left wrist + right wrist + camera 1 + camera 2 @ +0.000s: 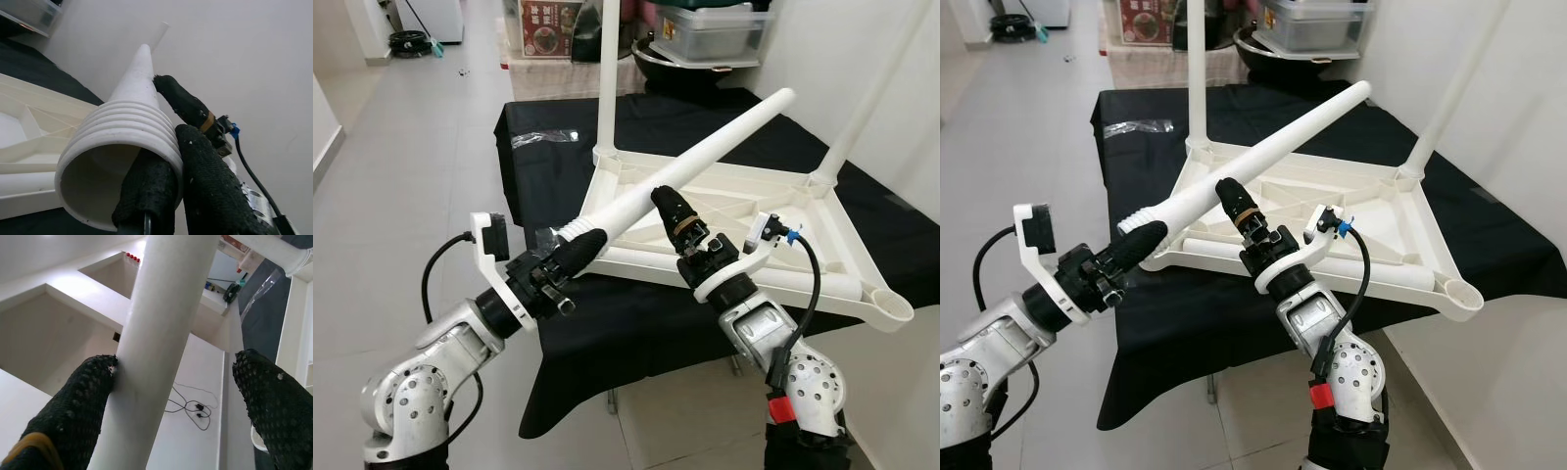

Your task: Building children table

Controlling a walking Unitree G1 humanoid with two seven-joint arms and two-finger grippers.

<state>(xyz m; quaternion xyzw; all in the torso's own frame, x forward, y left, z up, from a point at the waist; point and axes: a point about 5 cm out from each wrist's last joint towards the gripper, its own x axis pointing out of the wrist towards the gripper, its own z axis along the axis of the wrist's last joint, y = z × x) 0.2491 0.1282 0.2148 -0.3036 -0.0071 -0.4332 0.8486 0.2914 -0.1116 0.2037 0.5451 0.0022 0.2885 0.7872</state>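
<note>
Loose white table leg (705, 157): smooth tapered plastic tube, ribbed threaded end, held slanting above upturned tabletop (744, 211) on black cloth (901, 230), probably for aiming at empty corner socket (889, 310). Left gripper (576, 250) clamped on ribbed end; right gripper (674, 217) spread around shaft, one finger touching.

Head stereo pair looks forward-down at the upturned table (734, 211) from nearby. Wrist cams sit close along their fingers; all four share the loose leg (695, 162).
</note>
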